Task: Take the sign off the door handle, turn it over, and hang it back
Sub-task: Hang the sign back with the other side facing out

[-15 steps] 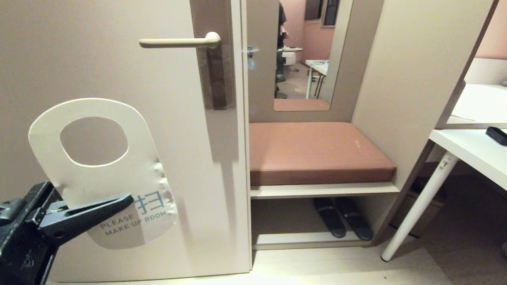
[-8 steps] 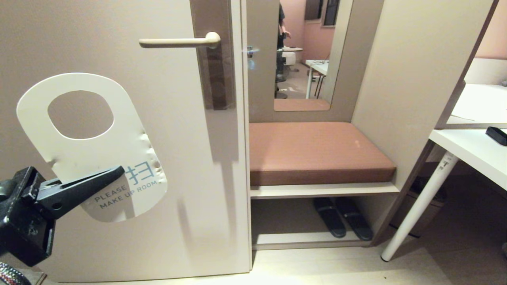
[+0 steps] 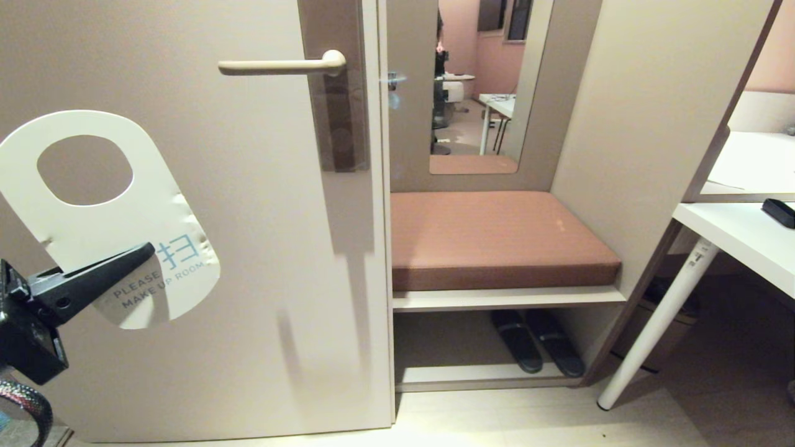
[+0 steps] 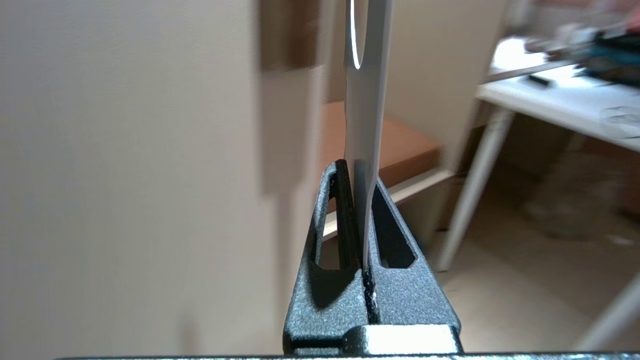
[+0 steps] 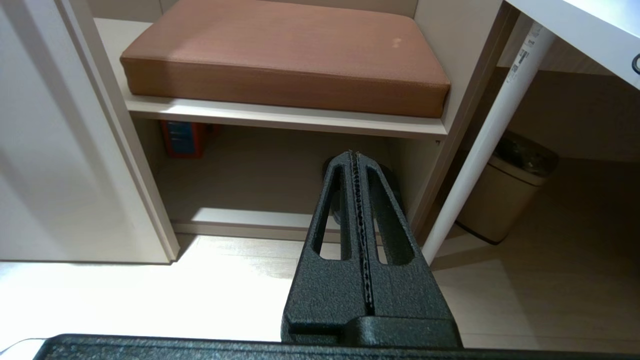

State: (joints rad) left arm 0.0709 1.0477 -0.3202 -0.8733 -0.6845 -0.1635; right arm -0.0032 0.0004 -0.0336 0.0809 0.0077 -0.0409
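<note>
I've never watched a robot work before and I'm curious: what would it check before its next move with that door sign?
1. Grip: left gripper shut on the sign, ok.
2. Sign off the door handle: ok.
3. Handle bare, free for rehanging: ok.
4. Hole lined up with handle: not ok; the sign is low and left.
5. Correct face outward: cannot tell; white "make up room" side faces the head camera.
6. Right gripper empty, down by the bench: ok.
</note>
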